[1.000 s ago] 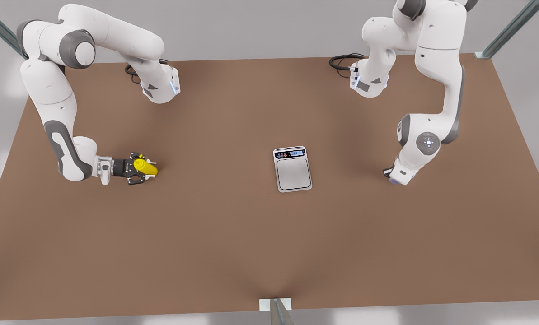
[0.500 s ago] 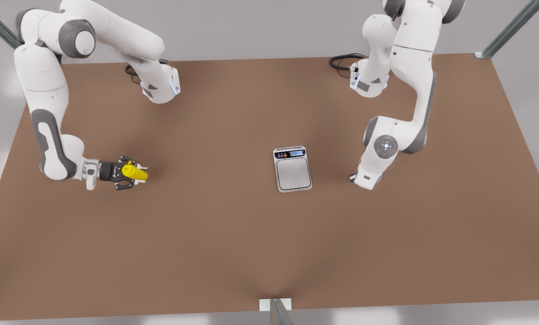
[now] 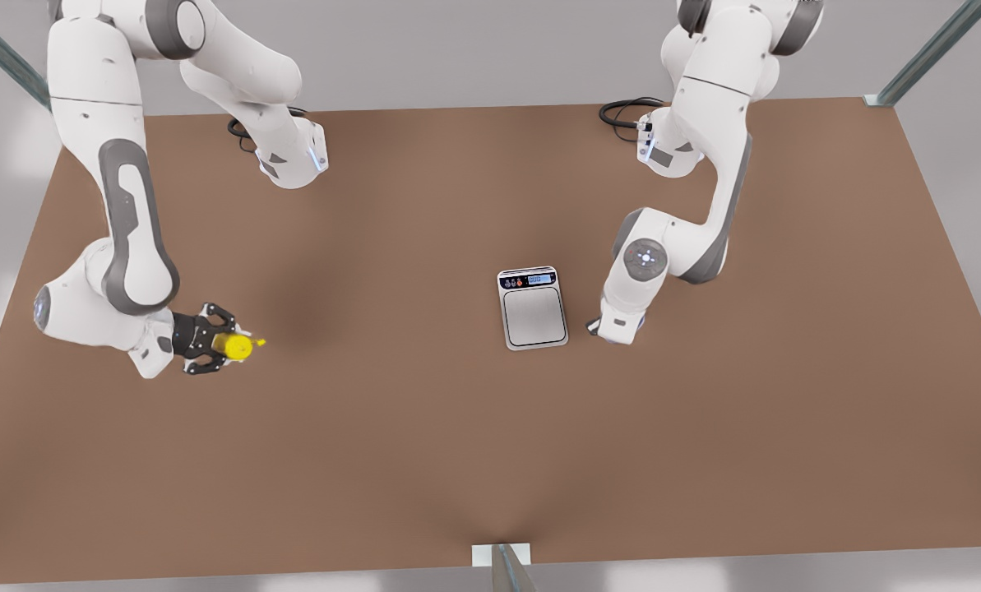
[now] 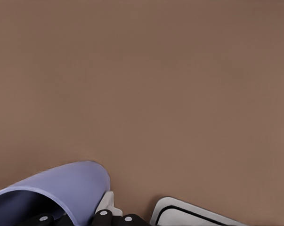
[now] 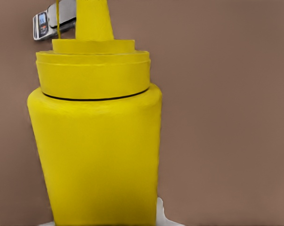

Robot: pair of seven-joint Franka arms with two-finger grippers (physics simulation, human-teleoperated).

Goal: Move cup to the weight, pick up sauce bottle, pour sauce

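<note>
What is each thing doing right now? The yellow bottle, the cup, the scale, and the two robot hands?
sauce bottle: held in the right gripper, tipped sideways, nozzle toward the scale.
cup: held by the left gripper, beside the scale, not on it.
scale: flat on the table, plate bare, display lit.
right gripper: shut on the bottle, at the front view's left.
left gripper: beside the scale's edge, at the front view's right.

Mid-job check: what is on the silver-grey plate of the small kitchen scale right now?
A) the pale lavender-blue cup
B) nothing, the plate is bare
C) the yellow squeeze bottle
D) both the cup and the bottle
B: in the front view the small kitchen scale's silver-grey plate is bare; the yellow squeeze bottle sits in the right gripper far towards that view's left, and the pale lavender-blue cup is at the left gripper beside the scale.
</note>
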